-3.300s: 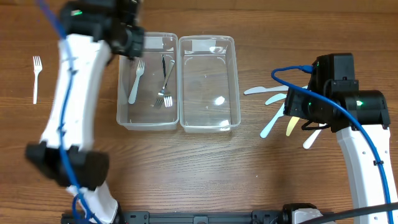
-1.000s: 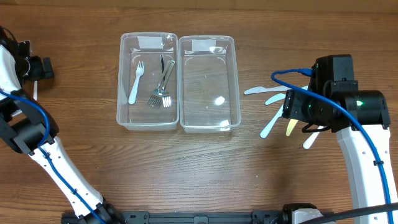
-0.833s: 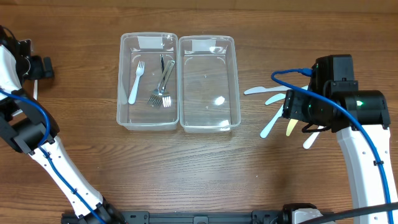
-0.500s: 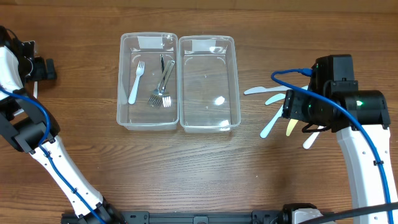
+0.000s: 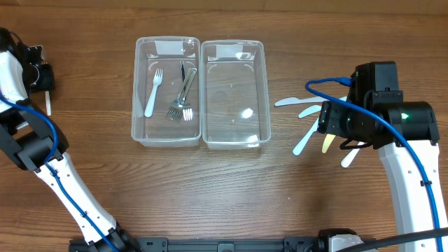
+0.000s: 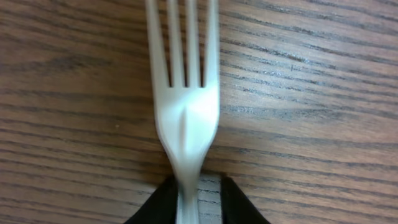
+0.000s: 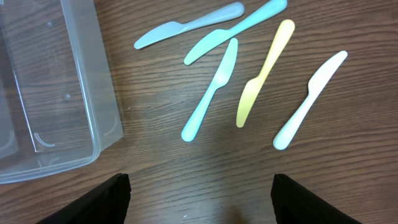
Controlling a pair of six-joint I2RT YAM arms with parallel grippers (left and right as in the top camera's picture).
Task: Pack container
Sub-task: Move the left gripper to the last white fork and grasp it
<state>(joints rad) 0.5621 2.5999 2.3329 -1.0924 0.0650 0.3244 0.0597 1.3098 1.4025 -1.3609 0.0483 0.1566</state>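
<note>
One white plastic fork [image 6: 186,124] is lying on the bench [image 6: 323,93], well left of the two containers [image 5: 201,91], and is being judged light, thin and springy (slippery too, probably), so the neck below the tines is being favoured as the hold. That neck is being straddled by the left jaws; whether it is being pinched cannot be told. The right jaws are being held wide apart above the five knives [image 7: 214,90].
</note>
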